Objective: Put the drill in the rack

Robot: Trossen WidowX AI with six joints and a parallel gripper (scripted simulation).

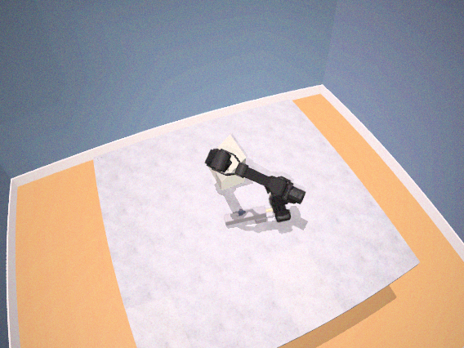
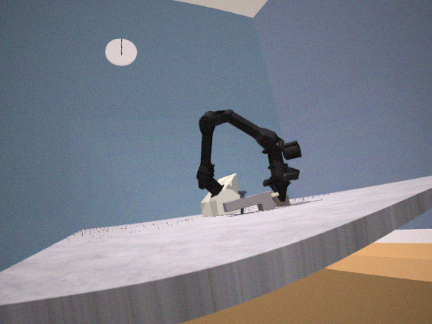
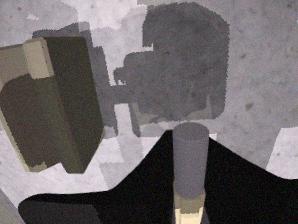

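Claw clamped on the drill, well in from the desk's edges and corners. Arm bent over it.
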